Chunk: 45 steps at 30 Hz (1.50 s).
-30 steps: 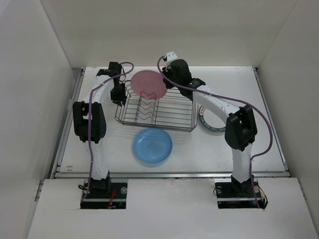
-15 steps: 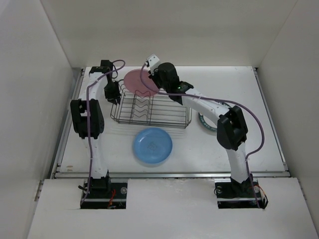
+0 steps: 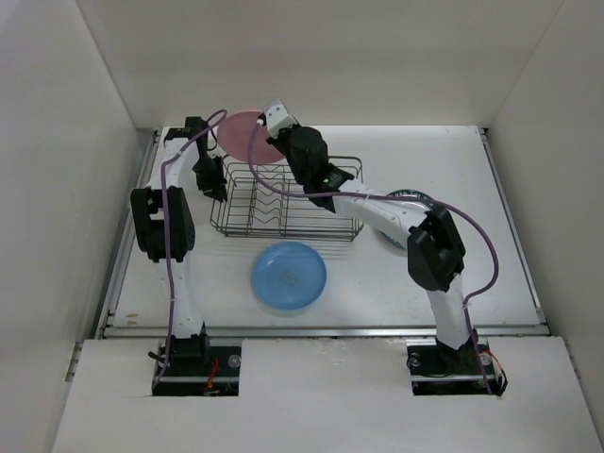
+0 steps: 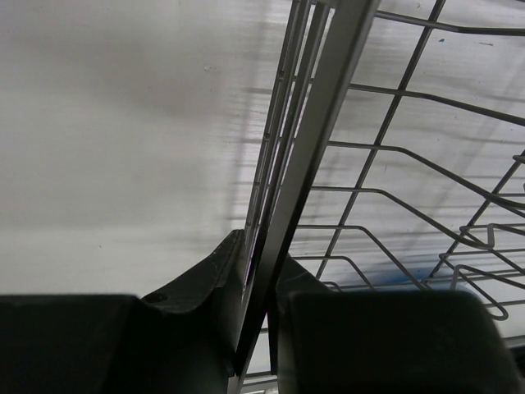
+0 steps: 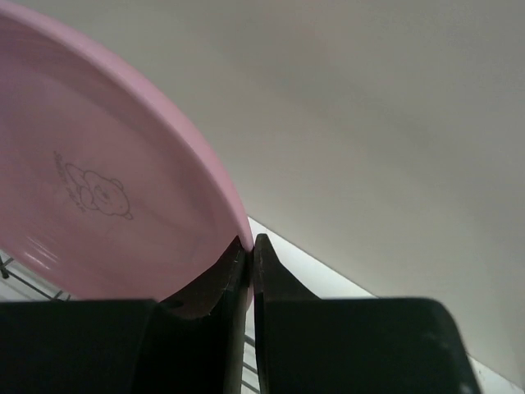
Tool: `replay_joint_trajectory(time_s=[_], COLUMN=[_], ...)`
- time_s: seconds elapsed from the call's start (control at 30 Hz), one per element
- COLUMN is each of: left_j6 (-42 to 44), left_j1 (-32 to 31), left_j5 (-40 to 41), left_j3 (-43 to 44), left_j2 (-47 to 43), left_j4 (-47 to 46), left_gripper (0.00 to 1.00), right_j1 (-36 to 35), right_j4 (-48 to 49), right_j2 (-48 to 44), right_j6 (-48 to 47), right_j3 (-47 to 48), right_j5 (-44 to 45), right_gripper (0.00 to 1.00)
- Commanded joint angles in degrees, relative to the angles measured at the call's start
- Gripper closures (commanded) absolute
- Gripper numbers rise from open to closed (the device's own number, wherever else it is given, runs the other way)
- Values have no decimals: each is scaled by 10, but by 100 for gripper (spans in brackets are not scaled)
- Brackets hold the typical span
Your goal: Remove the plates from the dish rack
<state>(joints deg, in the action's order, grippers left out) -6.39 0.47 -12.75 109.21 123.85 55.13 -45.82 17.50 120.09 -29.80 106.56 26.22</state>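
The dark wire dish rack (image 3: 283, 201) stands at the back middle of the table and holds no plates. My left gripper (image 3: 209, 179) is shut on the rack's left rim wire (image 4: 287, 197). My right gripper (image 3: 269, 132) is shut on the rim of the pink plate (image 3: 242, 135) and holds it up above the rack's back left corner. In the right wrist view the pink plate (image 5: 98, 197) fills the left side. The blue plate (image 3: 289, 276) lies flat in front of the rack. A plate with a dark teal rim (image 3: 408, 200) lies right of the rack, mostly hidden by my right arm.
White walls close in the table at the back and on both sides. My right arm reaches across over the rack. The table's near edge (image 3: 321, 330) runs in front of the blue plate.
My right gripper has carried the pink plate left and back, up out of the rack's back left part. My left gripper and the rack have shifted slightly left.
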Motion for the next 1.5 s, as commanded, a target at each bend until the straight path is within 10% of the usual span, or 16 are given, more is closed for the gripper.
replay_joint_trajectory(time_s=[0.0,0.17,0.43,1.0,1.47], left_j6=[-34,-48,-53,-27,-3], left_j1=[16,22,22,16,16], left_j5=[-5,-23,-23,30,41], left_j3=[-2,-2,-2,14,14], left_j2=[20,8,8,-3,-19], left_j4=[34,29,18,29,34], left_gripper=[100,100,100,100,87], right_j1=[7,19,14,-11,-16], right_j4=[80,-28,-344,-324,-397], right_j2=[-68,-186,-308,-297,-295], right_j6=[7,139,228,411,399], right_j3=[-25,-92,-182,-415,-355], right_j5=[86,11,-377,-348,-300], right_gripper=[100,100,100,100,14])
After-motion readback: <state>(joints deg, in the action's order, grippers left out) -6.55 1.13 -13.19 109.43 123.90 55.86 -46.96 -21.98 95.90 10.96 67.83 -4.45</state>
